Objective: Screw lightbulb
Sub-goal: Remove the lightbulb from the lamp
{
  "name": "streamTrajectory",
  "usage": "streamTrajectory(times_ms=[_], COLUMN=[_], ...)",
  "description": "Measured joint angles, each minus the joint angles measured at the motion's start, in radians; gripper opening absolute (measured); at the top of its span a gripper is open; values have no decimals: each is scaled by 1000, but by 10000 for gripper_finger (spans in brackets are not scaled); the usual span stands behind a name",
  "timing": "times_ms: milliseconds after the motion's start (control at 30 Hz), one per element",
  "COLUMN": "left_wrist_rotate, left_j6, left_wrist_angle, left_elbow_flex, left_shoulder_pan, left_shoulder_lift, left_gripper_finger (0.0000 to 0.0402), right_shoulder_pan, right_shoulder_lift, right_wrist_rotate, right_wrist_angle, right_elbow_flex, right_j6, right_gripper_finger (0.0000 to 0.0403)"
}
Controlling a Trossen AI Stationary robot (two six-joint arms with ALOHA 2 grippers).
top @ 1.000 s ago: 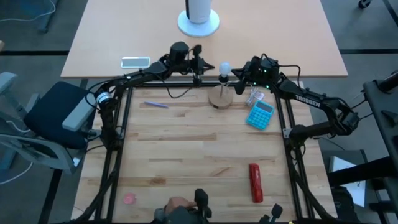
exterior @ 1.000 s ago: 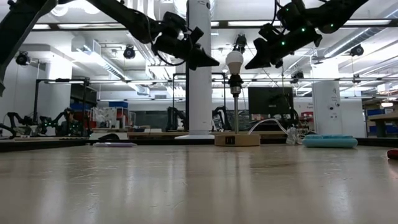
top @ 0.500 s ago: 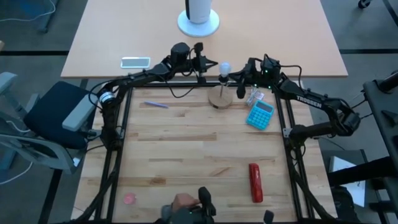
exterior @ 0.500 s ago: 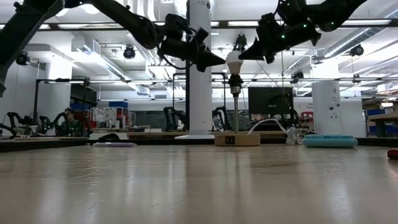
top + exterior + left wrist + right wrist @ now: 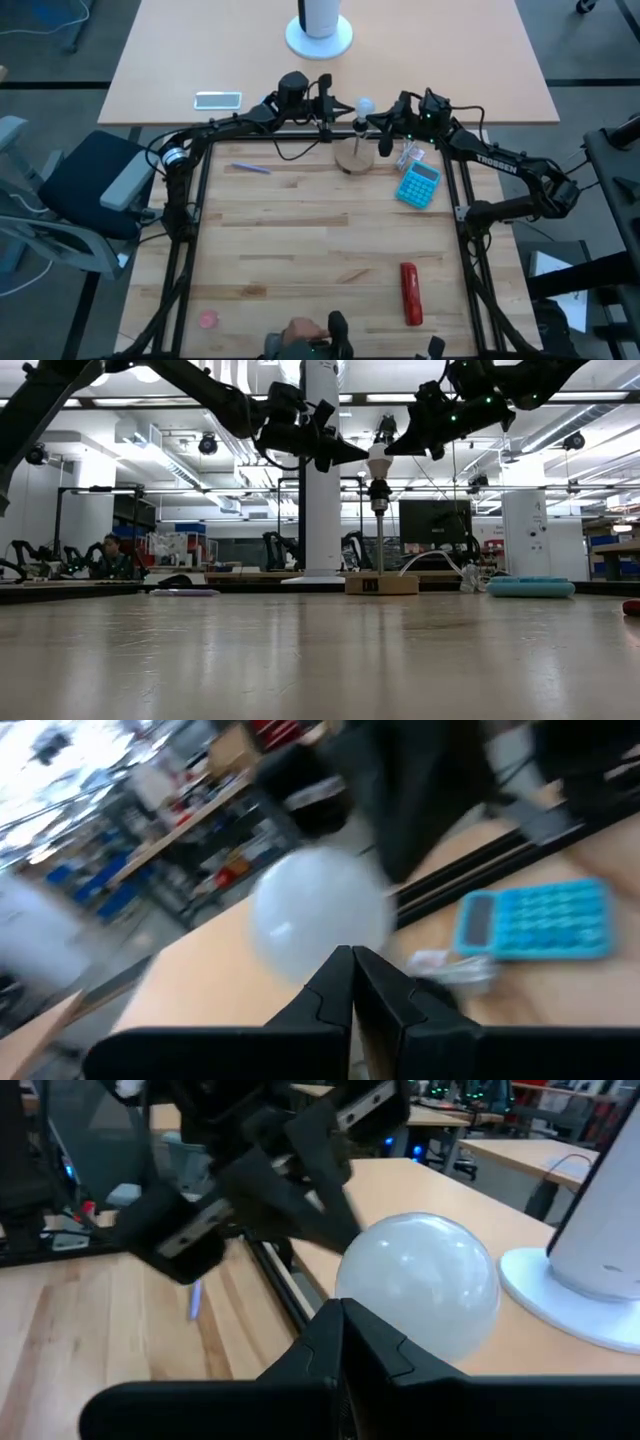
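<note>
Phone lies far left on the pale desk behind the frame, pen on the wooden desk below it. Left claw clenched, empty, its tip just beside the lightbulb on the bulb's left. Lightbulb sits upright atop the thin post of the wooden disc, raised above the desk. Right claw clenched too, tip close at the bulb's right side; contact unclear. Calculator lies right of the disc, red object near the front. White cylinder stands behind on the pale desk.
</note>
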Motion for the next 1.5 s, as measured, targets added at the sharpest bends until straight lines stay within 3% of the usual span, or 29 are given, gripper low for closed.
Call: streamTrajectory(times_ms=[100,233,533,667,767,867,967,1200,1333,1500], left_wrist_rotate=[64,54,-159,-201,-201,-200,-196,-125,-121,-111], left_j6=[1,5,38,24,23,23,23,4,0,0], left_wrist_angle=[-34,-86,-129,-143,-138,-130,-133,-127,-125,-125], left_elbow_flex=[0,0,1,1,1,1,1,1,1,1], left_shoulder_pan=[-2,4,33,46,45,46,48,47,47,45], left_shoulder_lift=[-6,-35,-60,-53,-38,-16,-2,4,4,4], left_gripper_finger=[0,0,0,0,0,0,0,0,0,0], right_shoulder_pan=[0,-4,-15,-25,-51,-94,-130,-143,-130,-121], right_shoulder_lift=[-4,-19,-29,-27,-20,-20,-20,15,44,57], right_wrist_rotate=[55,88,113,207,190,56,-41,-69,-98,-102], right_wrist_angle=[-15,-49,-83,-138,-142,-136,-140,-134,-99,-26], right_elbow_flex=[0,0,0,0,0,0,0,0,0,0], right_j6=[2,-14,-32,-27,18,67,114,207,140,91], right_gripper_finger=[0,0,0,0,0,5,34,162,231,285])
